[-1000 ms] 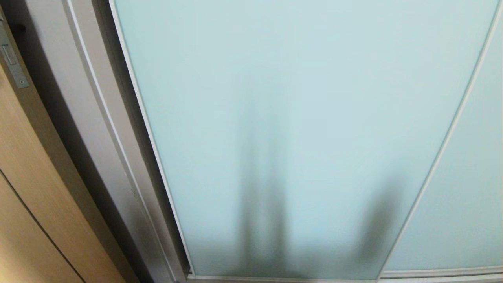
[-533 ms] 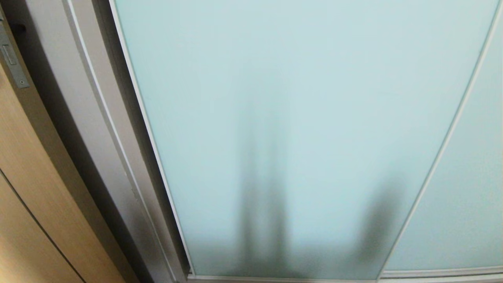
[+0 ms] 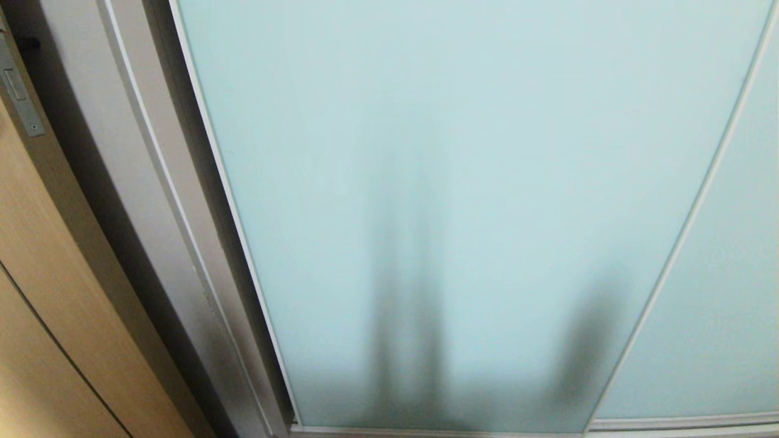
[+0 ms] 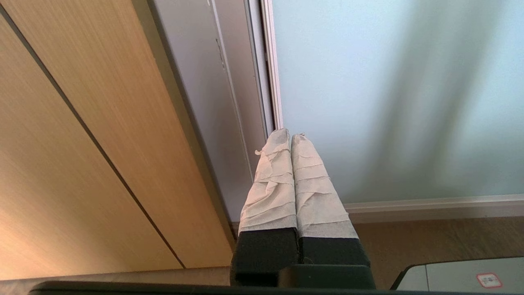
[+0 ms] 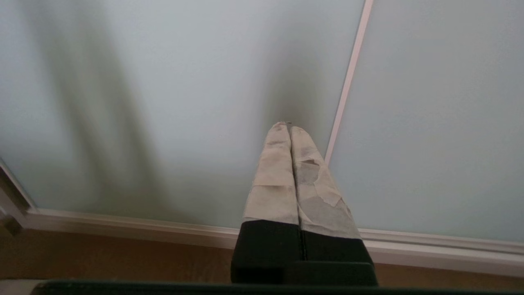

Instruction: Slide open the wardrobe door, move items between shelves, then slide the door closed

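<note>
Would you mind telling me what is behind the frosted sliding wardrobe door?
Only blurred dark vertical shapes show through the sliding wardrobe door. Whatever stands inside is hidden by the frosted glass.

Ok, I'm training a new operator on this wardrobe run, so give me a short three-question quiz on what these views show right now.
1. True or false: the sliding wardrobe door is closed, hiding the shelves.
2. Multiple choice: what is the left tool doing? A) gripping a cloth stack B) shut, holding nothing, near the door's left frame edge C) wide open.
3. Short answer: what covers the fingertips of the right tool?

Key: 1 true. 2 B. 3 pale wrapped tape.
</note>
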